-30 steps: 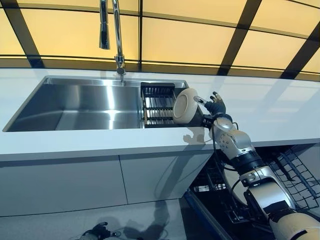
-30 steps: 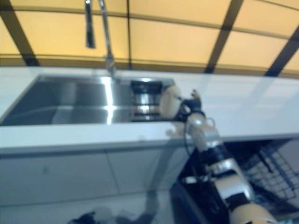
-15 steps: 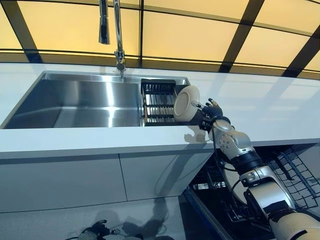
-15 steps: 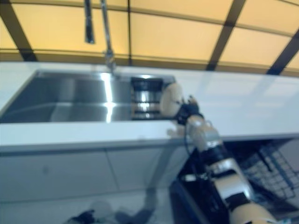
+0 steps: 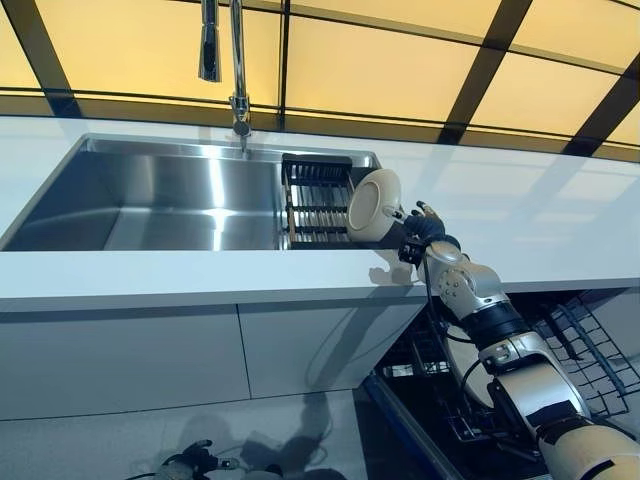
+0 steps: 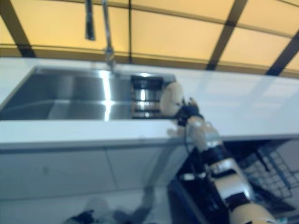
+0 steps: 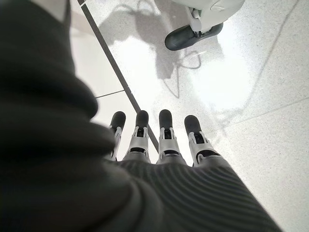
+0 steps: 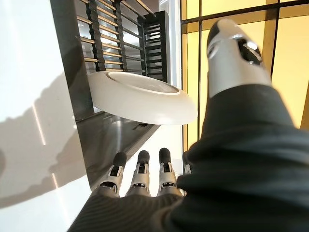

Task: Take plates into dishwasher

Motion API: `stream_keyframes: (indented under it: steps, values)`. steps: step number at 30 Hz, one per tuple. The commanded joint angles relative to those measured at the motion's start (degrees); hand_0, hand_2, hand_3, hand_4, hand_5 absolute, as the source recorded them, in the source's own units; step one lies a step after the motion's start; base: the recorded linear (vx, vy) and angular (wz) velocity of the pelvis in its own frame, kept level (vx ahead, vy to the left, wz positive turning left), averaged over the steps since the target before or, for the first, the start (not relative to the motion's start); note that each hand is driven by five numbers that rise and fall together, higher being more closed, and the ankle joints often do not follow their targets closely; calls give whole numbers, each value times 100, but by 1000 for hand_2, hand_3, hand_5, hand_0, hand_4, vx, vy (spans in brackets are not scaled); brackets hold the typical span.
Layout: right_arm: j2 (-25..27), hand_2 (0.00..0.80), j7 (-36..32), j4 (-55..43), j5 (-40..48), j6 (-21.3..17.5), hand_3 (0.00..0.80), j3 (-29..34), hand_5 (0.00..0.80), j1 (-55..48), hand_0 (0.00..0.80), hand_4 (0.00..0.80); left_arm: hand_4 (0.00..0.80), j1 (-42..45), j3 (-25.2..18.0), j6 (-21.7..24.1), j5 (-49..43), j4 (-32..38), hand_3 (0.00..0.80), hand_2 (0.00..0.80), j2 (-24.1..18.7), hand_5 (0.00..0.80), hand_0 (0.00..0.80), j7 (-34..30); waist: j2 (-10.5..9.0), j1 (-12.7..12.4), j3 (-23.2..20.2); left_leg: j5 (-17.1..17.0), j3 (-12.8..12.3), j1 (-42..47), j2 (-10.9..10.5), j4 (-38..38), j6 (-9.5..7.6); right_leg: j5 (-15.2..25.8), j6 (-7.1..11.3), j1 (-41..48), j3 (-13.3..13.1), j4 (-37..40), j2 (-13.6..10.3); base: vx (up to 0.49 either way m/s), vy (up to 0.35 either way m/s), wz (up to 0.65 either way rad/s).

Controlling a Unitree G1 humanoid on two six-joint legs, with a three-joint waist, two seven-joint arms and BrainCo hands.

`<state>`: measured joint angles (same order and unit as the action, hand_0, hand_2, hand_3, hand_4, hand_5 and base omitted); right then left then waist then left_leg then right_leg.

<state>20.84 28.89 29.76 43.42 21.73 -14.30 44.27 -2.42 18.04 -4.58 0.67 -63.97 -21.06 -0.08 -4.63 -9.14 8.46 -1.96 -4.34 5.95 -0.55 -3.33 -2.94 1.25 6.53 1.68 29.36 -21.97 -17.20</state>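
White plate — right hand open beside it, at sink

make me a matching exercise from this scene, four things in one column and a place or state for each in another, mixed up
Things:
1. plate
2. right hand
3. left hand
4. drying rack

Places or states:
A. fingers straight, hanging over the floor
B. sitting in the right end of the sink
C. leaning on edge against the drying rack
D. open, close to the plate

Pairs: 1-C, 2-D, 3-A, 4-B
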Motion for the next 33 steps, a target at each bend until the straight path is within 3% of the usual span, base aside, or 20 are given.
stream_keyframes:
  steps: [1,33]
  values:
    - [286,0,-27,235,-29,-109,0,83,0,826,0,0,0,-222,260,12,-268,156,0,0,-7,0,0,-21,137,-172,-36,1001,-473,162,-471,-163,-599,85,33,71,29,-954,-142,10,7,3]
    - [268,0,253,451,-121,133,0,-16,0,1121,0,0,0,-198,196,10,-281,262,0,0,-70,0,0,-2,-25,-311,181,1035,-476,17,-433,-28,-591,71,23,42,83,-1008,-126,3,0,1]
